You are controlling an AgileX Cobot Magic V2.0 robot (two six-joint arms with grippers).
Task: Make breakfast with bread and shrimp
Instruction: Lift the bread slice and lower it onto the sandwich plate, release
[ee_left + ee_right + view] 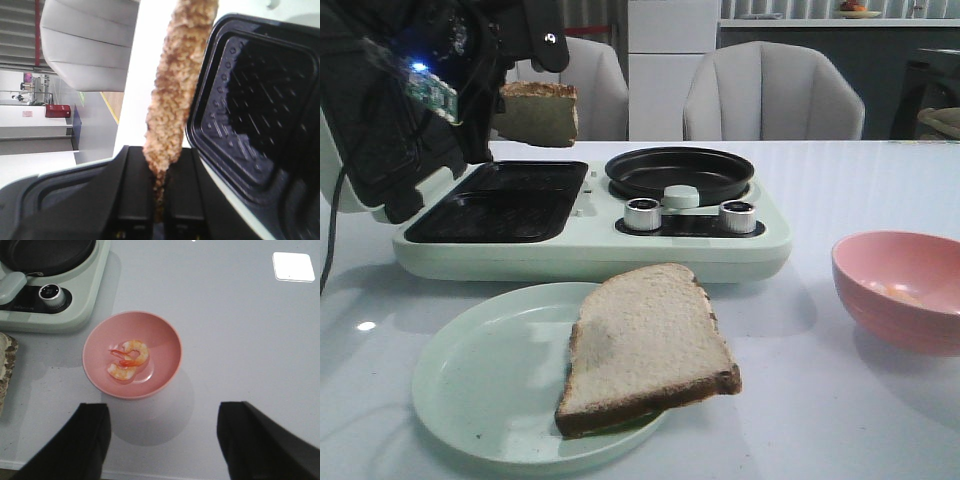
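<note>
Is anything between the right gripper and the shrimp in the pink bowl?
Nothing visible. In the right wrist view the open right gripper hangs above the bare white table, with the round pink bowl just ahead. The curled orange-and-white shrimp lies uncovered inside, with nothing over or in front of it.

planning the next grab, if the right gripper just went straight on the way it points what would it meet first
Most likely the pink bowl with the shrimp in it: the open right gripper points down at the table, bowl just ahead. Depth is unclear, so it might meet bare table first.
</note>
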